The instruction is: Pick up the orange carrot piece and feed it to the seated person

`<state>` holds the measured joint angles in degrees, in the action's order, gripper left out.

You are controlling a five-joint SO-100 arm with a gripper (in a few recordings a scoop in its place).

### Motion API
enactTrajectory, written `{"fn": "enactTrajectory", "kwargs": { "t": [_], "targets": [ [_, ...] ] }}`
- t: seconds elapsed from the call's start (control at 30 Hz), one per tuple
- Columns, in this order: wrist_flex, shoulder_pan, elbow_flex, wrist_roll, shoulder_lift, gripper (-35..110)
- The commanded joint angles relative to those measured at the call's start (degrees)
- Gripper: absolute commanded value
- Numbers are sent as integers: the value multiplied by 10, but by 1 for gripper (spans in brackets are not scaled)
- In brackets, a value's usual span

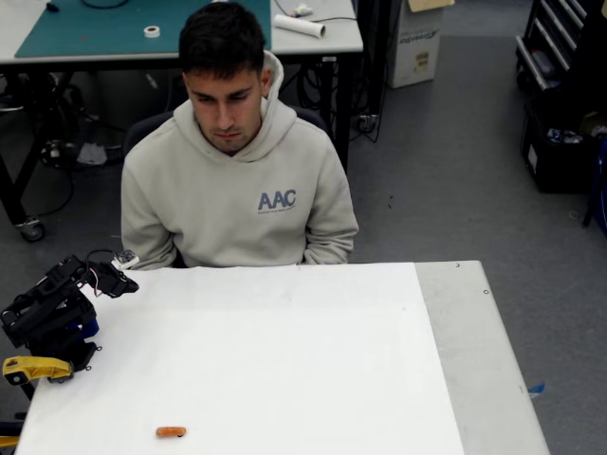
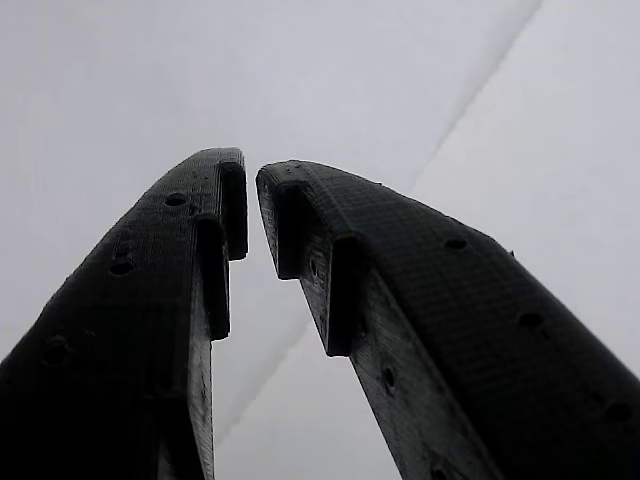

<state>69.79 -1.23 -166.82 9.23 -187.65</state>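
- Seated behind the far edge of the table (image 1: 446,379), facing it: the person (image 1: 237,180).
- On the table near its front edge, left of centre in the fixed view: the carrot piece (image 1: 171,432), lying flat and alone.
- At the table's left edge, well apart from the carrot piece: the arm (image 1: 52,313), folded low.
- Pointing toward the person's side: the gripper (image 1: 121,275).
- Behind the person: a second table (image 1: 327,38) with a tape roll (image 1: 152,31) on it.
- Right of that table, on the floor: a box (image 1: 417,43).
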Motion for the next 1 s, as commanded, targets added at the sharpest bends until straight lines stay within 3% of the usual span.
{"fn": "enactTrajectory", "kwargs": {
  "t": [0.0, 0.43, 0.7, 0.97],
  "targets": [
    [11, -4, 8, 5, -13, -2],
    [11, -11, 27, 4, -13, -3],
    [11, -11, 169, 4, 10, -3],
    [11, -15, 284, 4, 163, -3]
  ]
}}
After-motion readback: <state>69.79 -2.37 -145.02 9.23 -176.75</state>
